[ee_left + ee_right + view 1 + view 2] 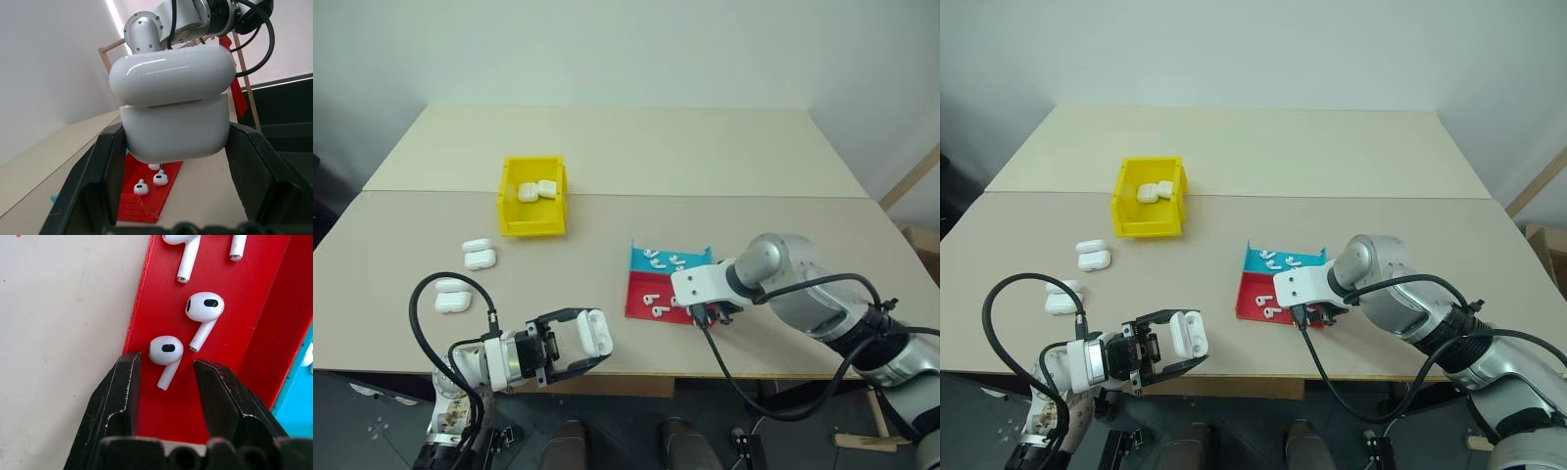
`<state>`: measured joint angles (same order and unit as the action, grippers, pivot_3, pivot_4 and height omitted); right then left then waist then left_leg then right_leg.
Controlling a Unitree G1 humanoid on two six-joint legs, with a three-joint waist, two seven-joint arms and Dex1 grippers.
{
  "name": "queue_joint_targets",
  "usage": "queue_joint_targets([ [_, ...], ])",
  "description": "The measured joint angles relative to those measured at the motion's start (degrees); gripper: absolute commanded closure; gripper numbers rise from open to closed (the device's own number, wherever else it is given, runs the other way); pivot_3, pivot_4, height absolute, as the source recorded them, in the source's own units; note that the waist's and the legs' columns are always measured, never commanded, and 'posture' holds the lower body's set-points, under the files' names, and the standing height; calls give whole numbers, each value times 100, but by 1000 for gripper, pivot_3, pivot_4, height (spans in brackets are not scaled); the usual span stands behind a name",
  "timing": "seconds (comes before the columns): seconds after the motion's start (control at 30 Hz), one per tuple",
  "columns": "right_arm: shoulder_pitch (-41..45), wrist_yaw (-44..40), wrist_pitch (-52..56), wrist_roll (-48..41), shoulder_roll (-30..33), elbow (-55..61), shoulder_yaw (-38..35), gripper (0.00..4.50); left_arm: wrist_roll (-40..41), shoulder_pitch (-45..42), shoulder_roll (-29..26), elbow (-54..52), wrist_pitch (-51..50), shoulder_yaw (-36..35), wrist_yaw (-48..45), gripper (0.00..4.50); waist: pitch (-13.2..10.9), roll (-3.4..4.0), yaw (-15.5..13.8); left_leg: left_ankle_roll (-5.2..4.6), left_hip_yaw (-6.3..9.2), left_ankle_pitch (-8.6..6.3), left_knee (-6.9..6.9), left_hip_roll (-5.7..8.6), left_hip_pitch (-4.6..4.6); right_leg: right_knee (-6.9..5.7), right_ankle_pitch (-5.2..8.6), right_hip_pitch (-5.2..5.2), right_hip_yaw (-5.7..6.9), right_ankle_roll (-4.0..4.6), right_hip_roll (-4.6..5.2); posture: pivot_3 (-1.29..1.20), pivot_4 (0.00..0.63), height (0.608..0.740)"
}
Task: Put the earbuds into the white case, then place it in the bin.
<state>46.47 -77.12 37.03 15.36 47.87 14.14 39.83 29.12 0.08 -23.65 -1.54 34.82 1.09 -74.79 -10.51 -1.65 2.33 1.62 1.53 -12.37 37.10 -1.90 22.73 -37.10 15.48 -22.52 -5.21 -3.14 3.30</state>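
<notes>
Left gripper (576,345) clamping upright white case (592,332)

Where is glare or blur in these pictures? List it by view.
Left wrist view: a bright streak of glare runs along the lid of the case; the arm behind it is soft. Right wrist view: the earbuds are sharp and the tray evenly lit. Left eye view: even light, soft shadow inside the bin.

From head height we look forward and down over the table (705,147) through two side-by-side eyes. Our left wrist camera looks level across it; the right peers close down onto the tray (220,396), shared by all views.
</notes>
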Motion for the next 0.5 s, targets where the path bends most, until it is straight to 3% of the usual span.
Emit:
queue_joint_targets([
  [0.47,-1,-39,-110,91,-45,-13,0,2383,-8,49,-83,0,124,6,45,1732,0,0,7,0,1,0,0,0,0,0,0,0,1,0,0,0,150,740],
  [0.5,-1,-36,-145,138,-46,-25,0,2561,-8,53,-86,0,146,6,47,1732,0,0,6,0,1,0,0,0,0,0,0,0,1,0,0,0,150,740],
])
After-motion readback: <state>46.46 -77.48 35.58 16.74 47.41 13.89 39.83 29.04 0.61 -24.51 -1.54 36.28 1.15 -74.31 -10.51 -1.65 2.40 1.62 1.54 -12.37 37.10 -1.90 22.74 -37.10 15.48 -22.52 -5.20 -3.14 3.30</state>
